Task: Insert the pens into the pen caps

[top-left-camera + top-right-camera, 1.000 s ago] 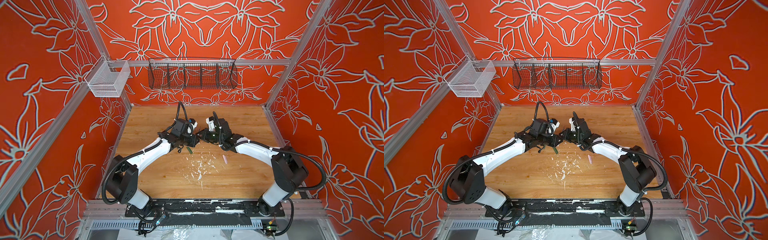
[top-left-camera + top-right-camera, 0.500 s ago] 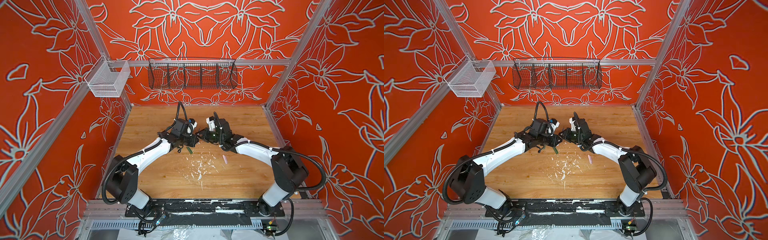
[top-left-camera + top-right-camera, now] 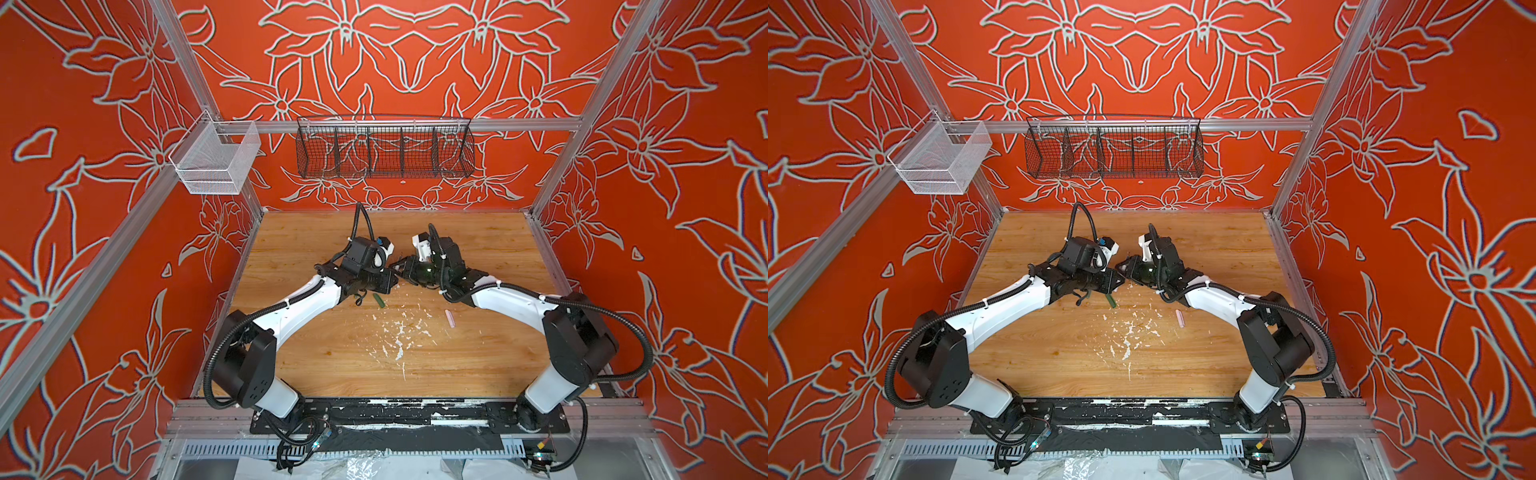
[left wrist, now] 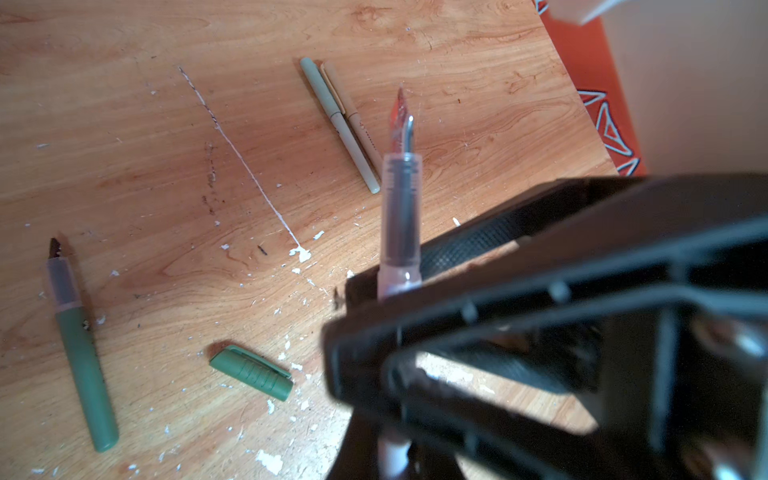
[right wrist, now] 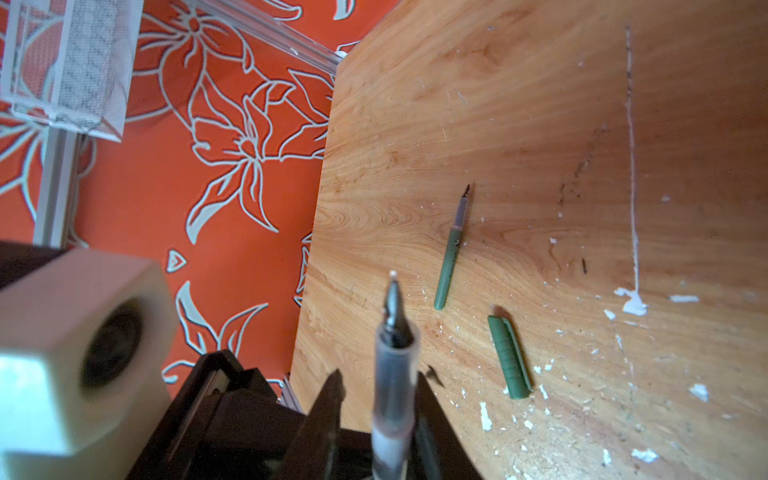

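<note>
Since one second ago the arms are almost in the same place, but the hands have changed: the left hand [image 4: 401, 291] has closed, and the jaws of the right hand [image 5: 382, 380] have started to part. Both hands meet tip to tip above the middle of the desk [image 3: 478, 365].

The left hand is clamped on the pink pen [image 4: 401, 216], on its pale barrel. The clear section and the nib stick out beyond the fingers, free in the air. The right hand stands around the pen with its jaws a little apart. In the right wrist view a strip of desk shows between one finger [image 5: 332, 399] and the pen; on the other side I cannot tell if the finger touches it.

The pink cap [image 3: 450, 318] lies on the desk on the near side of the right hand, just beside its arm, well apart from the pen. The dark green cap [image 4: 251, 372] lies flat near the left hand, among white flecks [image 4: 300, 253]. The dark green pen [image 4: 79, 349] lies farther from this hand, apart from its cap, with its nib bare. Beyond the nib of the held pen, the light green pen [image 4: 340, 124] and the tan pen [image 4: 357, 120] lie side by side, touching, both with caps on.
</note>
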`<state>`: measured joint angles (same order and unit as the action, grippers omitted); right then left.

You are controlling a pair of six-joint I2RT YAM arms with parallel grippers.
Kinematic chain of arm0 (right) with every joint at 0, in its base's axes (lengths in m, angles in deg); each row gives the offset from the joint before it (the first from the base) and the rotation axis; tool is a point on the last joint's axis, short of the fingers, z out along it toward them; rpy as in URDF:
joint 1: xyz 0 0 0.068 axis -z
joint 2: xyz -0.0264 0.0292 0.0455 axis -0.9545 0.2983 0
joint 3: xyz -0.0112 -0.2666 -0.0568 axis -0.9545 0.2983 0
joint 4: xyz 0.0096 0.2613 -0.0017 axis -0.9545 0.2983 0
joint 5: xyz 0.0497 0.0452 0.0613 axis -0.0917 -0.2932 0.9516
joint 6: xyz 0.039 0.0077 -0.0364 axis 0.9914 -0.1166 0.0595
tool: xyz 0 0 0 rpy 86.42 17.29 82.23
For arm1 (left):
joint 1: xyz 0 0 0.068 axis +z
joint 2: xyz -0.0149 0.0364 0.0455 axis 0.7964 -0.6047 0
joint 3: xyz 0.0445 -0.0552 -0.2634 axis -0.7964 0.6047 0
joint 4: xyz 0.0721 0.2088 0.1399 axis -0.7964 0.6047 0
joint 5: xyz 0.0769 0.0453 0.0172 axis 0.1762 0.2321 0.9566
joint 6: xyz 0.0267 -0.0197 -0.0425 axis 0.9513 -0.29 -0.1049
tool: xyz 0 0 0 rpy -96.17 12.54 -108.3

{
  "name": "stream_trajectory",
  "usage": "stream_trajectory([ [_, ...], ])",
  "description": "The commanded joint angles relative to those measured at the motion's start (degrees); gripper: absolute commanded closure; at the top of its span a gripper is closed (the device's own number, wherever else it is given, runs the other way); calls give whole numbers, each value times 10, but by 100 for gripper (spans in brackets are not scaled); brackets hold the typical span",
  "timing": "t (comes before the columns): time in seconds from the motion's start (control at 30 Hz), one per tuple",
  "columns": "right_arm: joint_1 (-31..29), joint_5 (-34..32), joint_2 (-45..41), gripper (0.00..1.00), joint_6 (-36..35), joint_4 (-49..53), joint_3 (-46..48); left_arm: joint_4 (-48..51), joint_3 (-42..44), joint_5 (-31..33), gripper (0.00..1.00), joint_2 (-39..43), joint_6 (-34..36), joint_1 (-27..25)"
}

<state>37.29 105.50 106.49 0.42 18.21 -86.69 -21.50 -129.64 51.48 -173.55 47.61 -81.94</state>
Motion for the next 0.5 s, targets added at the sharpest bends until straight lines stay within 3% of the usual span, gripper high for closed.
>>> stream_trajectory([
  [0.0,-2,0,-48,64,-17,10,-5,-21,8,-7,100,19,5,-4],
  [0.13,-2,-27,-102,59,-51,62,3,-32,14,-3,100,27,5,-4],
  [0.47,5,-165,-298,55,-135,240,100,-67,24,8,100,58,5,-3],
])
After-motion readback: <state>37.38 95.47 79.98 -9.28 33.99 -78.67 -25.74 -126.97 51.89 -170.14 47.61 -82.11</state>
